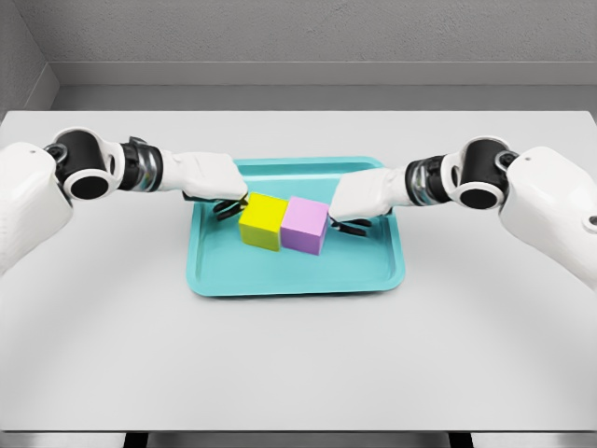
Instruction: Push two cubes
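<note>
On a white table (298, 364) a teal tray (298, 278) holds a plain yellow cube (262, 222) touching a plain pink cube (305, 225), lying between the hands, left hand (213, 179) against the yellow one, right hand (366, 198) against the pink, fingers curled, grasping nothing.

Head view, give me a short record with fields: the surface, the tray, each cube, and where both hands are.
surface: grey table
tray: teal tray, centre of table
yellow cube: yellow cube in tray, left one
pink cube: pink cube in tray, right one
cubes: side by side, faces touching
left hand: left hand at yellow cube's outer side, fingers curled
right hand: right hand at pink cube's outer side, fingers curled
</note>
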